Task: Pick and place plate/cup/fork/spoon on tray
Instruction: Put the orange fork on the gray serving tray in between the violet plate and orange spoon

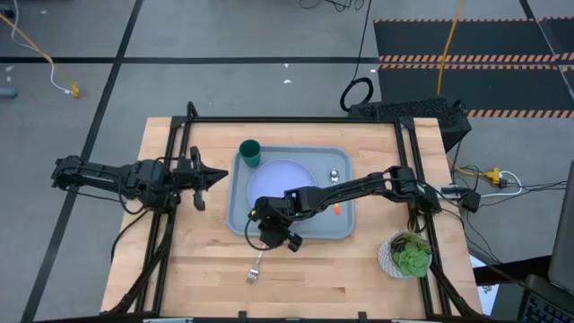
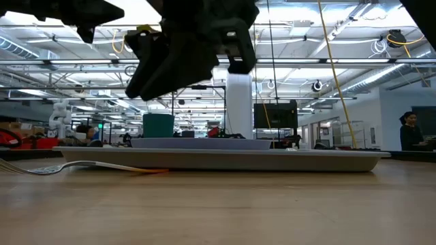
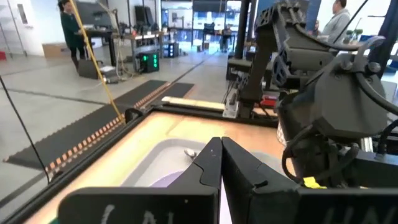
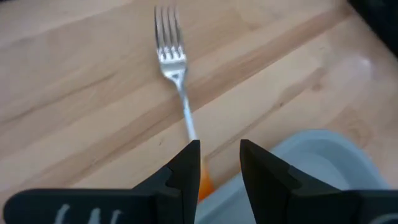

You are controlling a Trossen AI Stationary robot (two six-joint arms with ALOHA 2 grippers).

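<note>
A pale wooden table [image 1: 305, 269] fills the scene, with a workshop floor around it and the grey-blue tray [image 1: 345, 229] near its middle. Over the tray's front left corner the right gripper [image 4: 219, 163] is poised, its fingers parted with nothing between them. The fork [image 4: 174, 68] is seen just ahead of those fingers: its orange handle end lies at the tray rim, flat on the table, and its tines point away from the tray onto bare wood. The long axis runs in line with the fingers' reach, so the handle is straddled crosswise. The right arm is much the nearer. Open wood is left all around the tines. On the tray sit the plate [image 1: 273, 179], cup [image 1: 249, 152] and spoon [image 1: 334, 176]. Off the tray's left edge, the left gripper [image 1: 215, 178] is held closed.
</note>
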